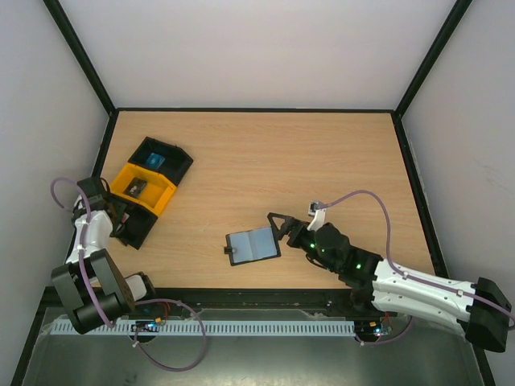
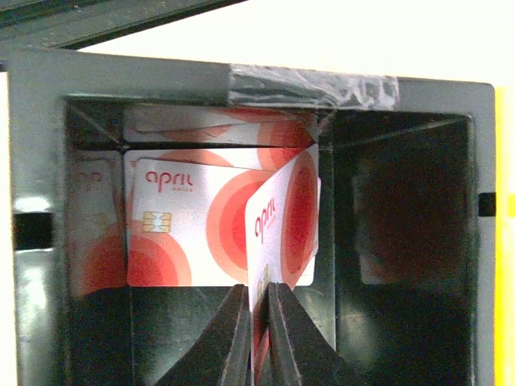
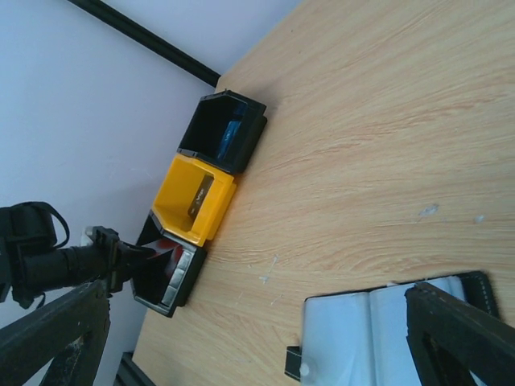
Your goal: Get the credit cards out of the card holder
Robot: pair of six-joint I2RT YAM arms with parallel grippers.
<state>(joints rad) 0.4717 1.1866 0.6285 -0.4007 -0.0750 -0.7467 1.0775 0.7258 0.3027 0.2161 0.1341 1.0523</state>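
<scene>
at the near edge of the table (image 1: 338,161), the left arm (image 1: 90,233) reaches to the left side and the right arm (image 1: 418,291) stretches in from the right corner toward the middle.

left fingers (image 2: 229,338): closed on a red card (image 2: 282,217). the card stands on edge between the two pads, its printed red-and-white face turned to the right in the left wrist view. the fingers and this card sit inside the near black tray (image 2: 402,241), the closest of three trays set in a diagonal row on the left side of the table. a second red card (image 2: 189,225) lies flat on the floor of the same tray, chip side up, just behind the held one. the glossy tray walls reflect its red pattern.

right fingers (image 3: 459,330): spread wide, gripping nothing. they hover at the right edge of the card holder (image 1: 253,244). neither finger touches it.

card holder: lies open and flat on the table, near the front edge and about mid-width, well apart from the trays. both grey-blue inner faces point up. a small black tab (image 1: 231,251) projects from its left side.

beyond the near black tray, touching it, stands the yellow tray (image 1: 165,193); a dark grey card (image 1: 137,187) rests inside. the far black tray (image 1: 181,161) stands against the yellow one and holds a blue card (image 1: 155,159).
</scene>
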